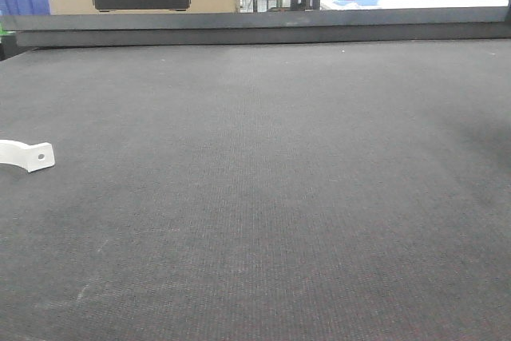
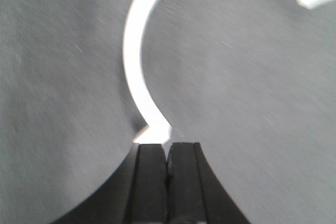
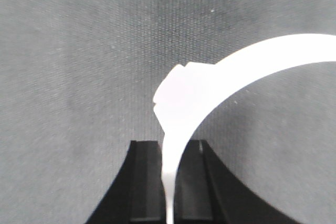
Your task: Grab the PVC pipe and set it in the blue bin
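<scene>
Lying at the counter's (image 1: pixel 279 197) 9 o'clock edge in the front view, the pipe (image 1: pixel 24 155) shows its holed tab. Right fingers (image 3: pixel 144 182) pinch a white pipe strip running between them. Left fingers (image 2: pixel 149 182) are pressed together with a pipe end at their tips, 12 o'clock; gripped or merely touching, I cannot tell.

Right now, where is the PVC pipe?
Front view: PVC pipe lies far left on the mat, one end at the left claw. Right claw holds a second pipe.
</scene>
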Controlling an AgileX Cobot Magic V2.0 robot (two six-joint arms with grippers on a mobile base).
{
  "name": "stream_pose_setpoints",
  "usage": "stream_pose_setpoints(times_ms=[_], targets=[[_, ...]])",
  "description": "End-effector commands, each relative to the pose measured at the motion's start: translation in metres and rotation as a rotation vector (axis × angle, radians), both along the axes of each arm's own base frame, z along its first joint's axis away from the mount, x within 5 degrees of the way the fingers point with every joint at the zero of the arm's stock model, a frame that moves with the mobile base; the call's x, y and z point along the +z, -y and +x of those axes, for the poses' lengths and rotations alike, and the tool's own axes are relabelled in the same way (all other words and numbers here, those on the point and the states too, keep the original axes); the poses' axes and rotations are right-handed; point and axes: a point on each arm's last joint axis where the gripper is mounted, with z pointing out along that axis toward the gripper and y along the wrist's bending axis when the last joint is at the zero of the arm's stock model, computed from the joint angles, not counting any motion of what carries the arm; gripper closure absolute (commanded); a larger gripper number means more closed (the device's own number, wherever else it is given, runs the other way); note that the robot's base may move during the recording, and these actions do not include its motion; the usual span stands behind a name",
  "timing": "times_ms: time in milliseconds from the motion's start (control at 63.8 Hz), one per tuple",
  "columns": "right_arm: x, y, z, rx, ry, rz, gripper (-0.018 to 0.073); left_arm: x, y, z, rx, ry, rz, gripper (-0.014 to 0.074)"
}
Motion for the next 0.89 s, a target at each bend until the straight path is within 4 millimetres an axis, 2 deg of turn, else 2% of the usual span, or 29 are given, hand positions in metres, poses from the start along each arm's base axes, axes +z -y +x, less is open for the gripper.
stream_pose_setpoints(times_ms=[0, 110, 235, 345, 627, 878], targets=[[0.01, 0.0, -0.005, 0.002, 0.024, -0.008, 0.0715, -0.01, -0.006, 0.016, -0.03, 0.01, 0.012, 0.0707], [0.01, 0.0, -0.005, 0.003, 0.018, -0.006, 0.0715, -0.019, -0.013, 0.029, -0.044, 0.007, 0.052, 0.0651], [0.008, -0.001, -0.006, 0.003, 0.012, -0.005, 0.0715, -0.025, -0.019, 0.046, -0.052, 0.027, 0.08, 0.0452], [0.007, -0.001, -0.006, 0.003, 0.009, -0.004, 0.0715, -0.03, -0.022, 0.058, -0.121, 0.024, 0.106, 0.0346], [0.008, 0.0, -0.005, 0.002, 0.02, -0.007, 0.0715, -0.044, -0.025, 0.089, -0.199, -0.034, 0.101, 0.0354], [0.008, 0.0, -0.005, 0.001, 0.022, -0.008, 0.0715, -0.065, -0.026, 0.096, -0.208, -0.127, 0.063, 0.0354]])
